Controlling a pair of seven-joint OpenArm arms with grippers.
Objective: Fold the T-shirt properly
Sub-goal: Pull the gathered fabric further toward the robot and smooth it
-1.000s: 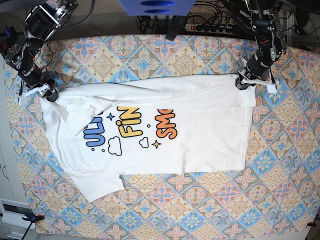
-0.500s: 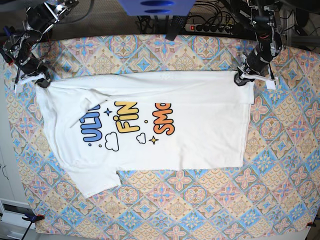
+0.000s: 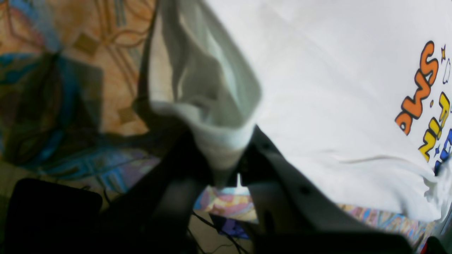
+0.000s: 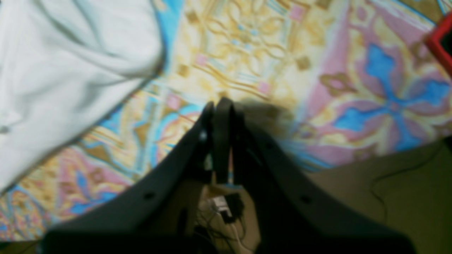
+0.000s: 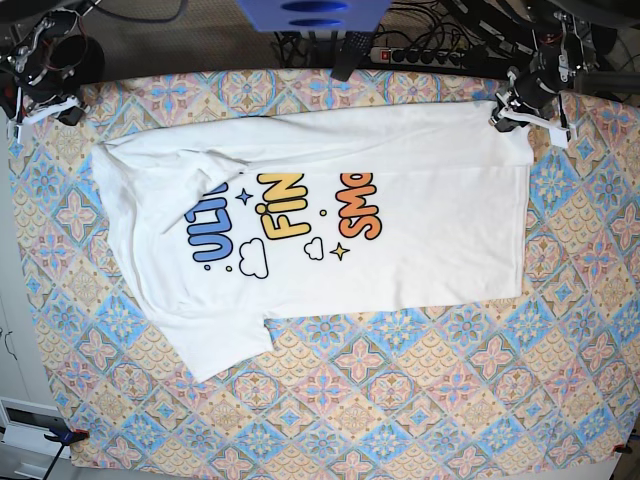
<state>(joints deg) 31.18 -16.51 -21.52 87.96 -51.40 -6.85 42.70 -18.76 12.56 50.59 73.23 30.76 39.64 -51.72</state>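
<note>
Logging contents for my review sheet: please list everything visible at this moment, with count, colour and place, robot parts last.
T-shirt: one, white with blue, yellow and orange lettering, spread print-up across the middle of the table, one far corner pinched.
Patterned cloth: one, pastel blue, pink and yellow tiles, covering the table.
Power strip: one, black, with cables, behind the far edge.
Blue object: one, top centre, partly cut off.
Left hand: one, dark, shut on the T-shirt's corner, at the far edge.
Right hand: one, dark, shut and empty, over bare cloth beside the T-shirt.
</note>
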